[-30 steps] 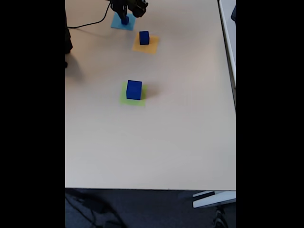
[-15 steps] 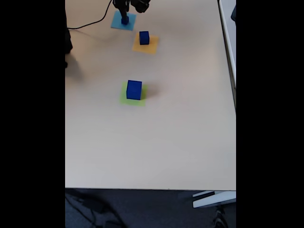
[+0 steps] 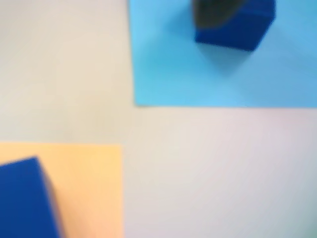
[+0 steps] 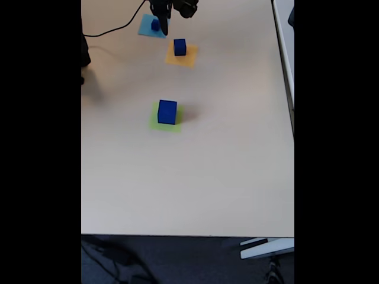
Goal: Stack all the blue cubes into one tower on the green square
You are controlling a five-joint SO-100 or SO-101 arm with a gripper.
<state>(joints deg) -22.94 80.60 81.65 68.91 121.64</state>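
Wrist view, blurred: the light-blue paper square (image 3: 218, 74) fills the upper right, with the small blue cube (image 3: 242, 27) sitting on it near the top edge. A dark shape (image 3: 213, 12), probably a gripper finger, overlaps the cube's upper left corner. Lower left, the orange paper square (image 3: 89, 188) carries the medium blue cube (image 3: 25, 203), cut off by the frame. Bare pale table (image 3: 208, 173) lies between the two papers.

Fixed view takes in most of the table (image 4: 225, 177). The gripper (image 4: 161, 22) hangs at the far edge, right over the light-blue paper square (image 4: 145, 26), raised clear of the small blue cube (image 4: 155, 25). Too small and dark to tell whether the fingers are spread or closed. A black cable (image 4: 112, 28) trails off to the left in this view.

The large blue cube (image 4: 167, 112) and the green square (image 4: 155, 123) turn up in the fixed view. The cube stands upright on the green paper, well apart from the other two.

Count: three blue cubes, each on its own paper. Three paper squares: one light-blue, one orange (image 4: 188, 58), one green. The medium blue cube (image 4: 179, 47) sits on the orange, just beside the light-blue sheet. No cube is on another cube.
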